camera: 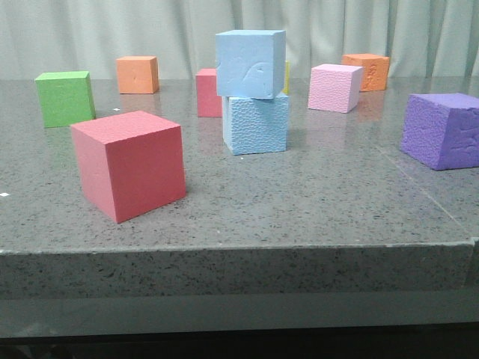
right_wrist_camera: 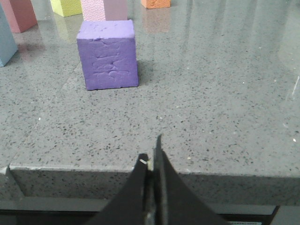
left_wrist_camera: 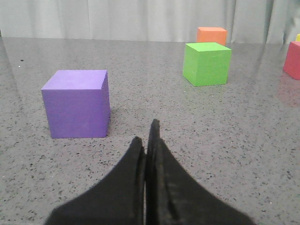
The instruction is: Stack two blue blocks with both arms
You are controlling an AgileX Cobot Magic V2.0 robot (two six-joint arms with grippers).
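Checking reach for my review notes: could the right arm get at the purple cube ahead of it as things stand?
Probably yes. The right gripper sits shut at the table edge, with bare tabletop between it and the purple cube; it would need to open first.

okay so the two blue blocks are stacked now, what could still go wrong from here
1. The top blue block sits twisted and shifted left on the bottom blue block, overhanging one side, so a table bump might tip it.
2. The left gripper is shut and low beside a purple cube; a careless sweep could knock it.
3. The right gripper is shut near the table edge and could clip it if it drops.
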